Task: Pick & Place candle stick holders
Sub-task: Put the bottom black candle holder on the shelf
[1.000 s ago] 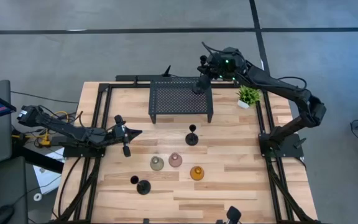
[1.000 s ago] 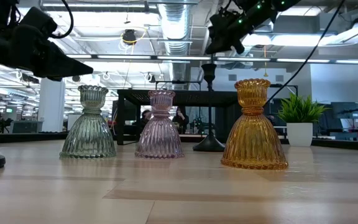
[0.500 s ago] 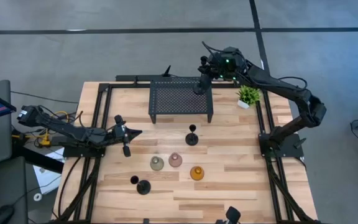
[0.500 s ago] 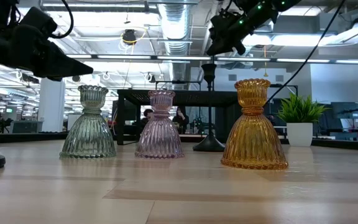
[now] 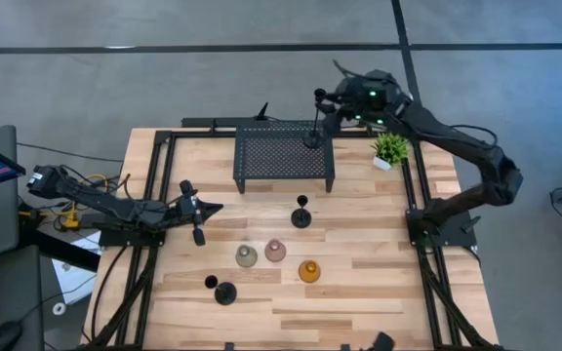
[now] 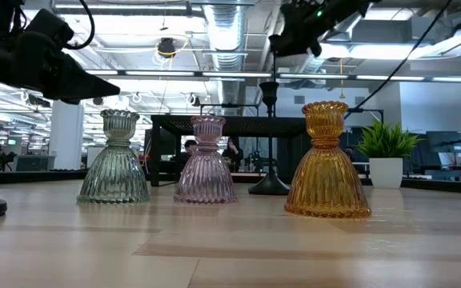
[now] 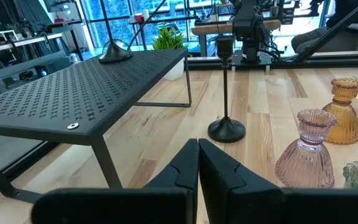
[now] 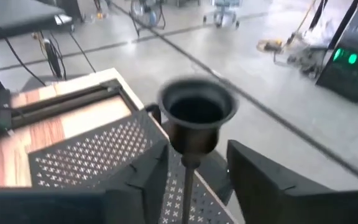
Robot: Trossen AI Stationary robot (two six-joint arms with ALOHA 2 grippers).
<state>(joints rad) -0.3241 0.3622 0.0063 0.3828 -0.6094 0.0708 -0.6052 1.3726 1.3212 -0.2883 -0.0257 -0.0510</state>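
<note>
Six candle stick holders share the wooden table (image 5: 359,292), and one tall black thin-stemmed holder with a cup top (image 8: 196,111) stands on the black perforated metal rack (image 5: 276,161) at the table's 12 o'clock, its round base near the rack's 2 o'clock corner. The right gripper (image 5: 328,105) hangs around that holder's upper stem with its fingers (image 8: 260,180) spread and a gap showing on each side, so the grip looks released. The left gripper (image 5: 195,210) waits clenched and empty at 9 o'clock. A second black holder (image 5: 301,216) stands just toward 6 o'clock of the rack; the squat green glass holder (image 5: 247,255), pink one (image 5: 275,251) and amber one (image 5: 308,270) sit further toward 6 o'clock, and a third black holder (image 5: 224,292) is at 7 o'clock. My concern is the withdrawal: the cup is wider than the stem, so a finger lifting straight up or drifting sideways could catch it. A top-heavy holder this close to the rack's edge would likely tip and fall toward the small green potted plant (image 5: 390,148) at 2 o'clock.
</note>
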